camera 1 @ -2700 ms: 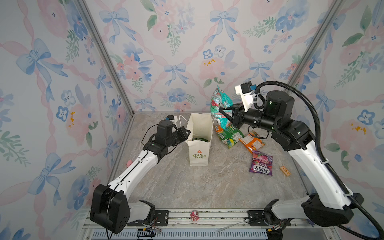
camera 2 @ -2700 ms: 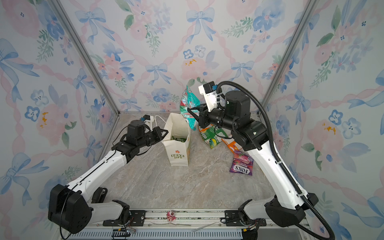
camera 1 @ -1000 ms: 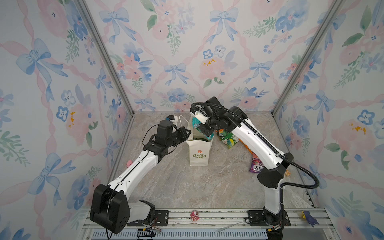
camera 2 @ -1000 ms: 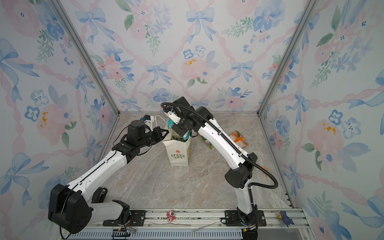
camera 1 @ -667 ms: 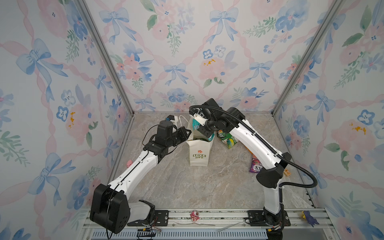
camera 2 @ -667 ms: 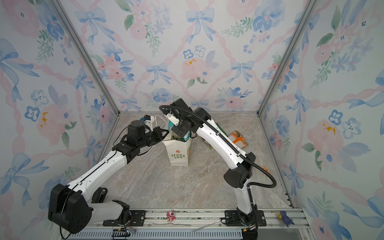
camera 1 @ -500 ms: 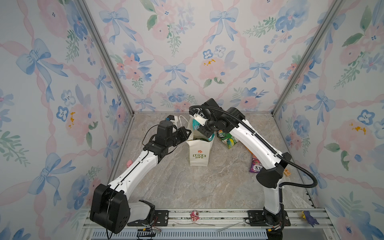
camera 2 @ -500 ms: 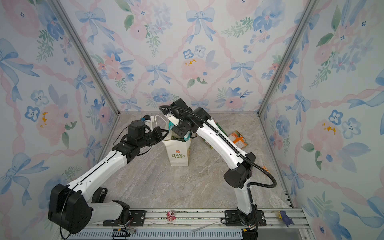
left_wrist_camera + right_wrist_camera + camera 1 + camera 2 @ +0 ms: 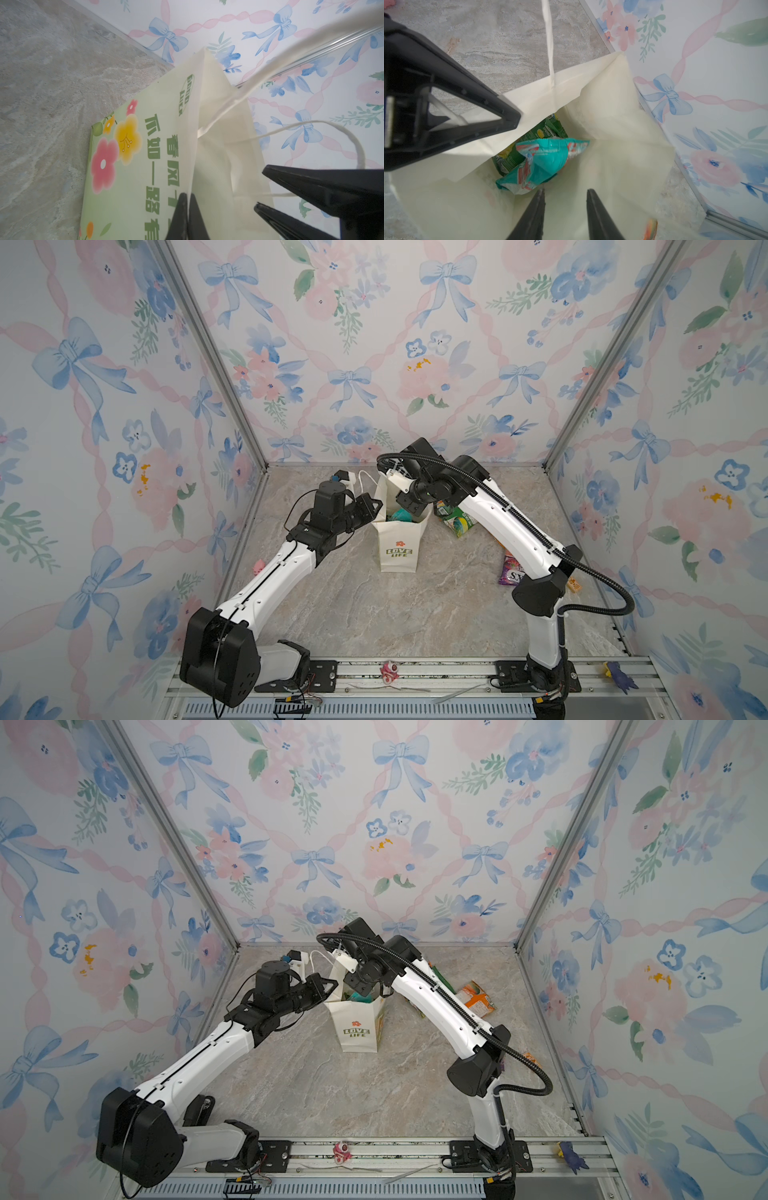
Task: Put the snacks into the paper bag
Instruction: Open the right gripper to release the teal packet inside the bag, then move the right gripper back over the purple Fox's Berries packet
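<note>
Bag: the paper bag (image 9: 399, 547) stands upright in the middle of the worktop (image 9: 415, 614), mouth open.
Left side: the left pincer (image 9: 186, 199) is pressed together on the bag's top edge, holding that wall back.
Right side: the right pincer (image 9: 564, 207) hangs over the mouth, spread, with nothing between its tips.
Snack just in: a teal packet (image 9: 548, 160) lies inside on a green packet (image 9: 527, 149), clear of the tips.
Left outside: a green-and-yellow packet (image 9: 457, 522), an orange packet (image 9: 478, 1000) and a purple packet (image 9: 510, 572) lie on the worktop to the right of the bag.
Doing it well: I'd say the drop is made. The right arm should rise straight up out of the mouth, clear of the cord handle (image 9: 550, 41) and the rim. The left pinch should stop the light bag tipping or folding shut.
Hard to see: the bag's floor under the two packets is hidden. The purple packet is half behind the right arm, and I can't tell whether more snacks lie behind it.
</note>
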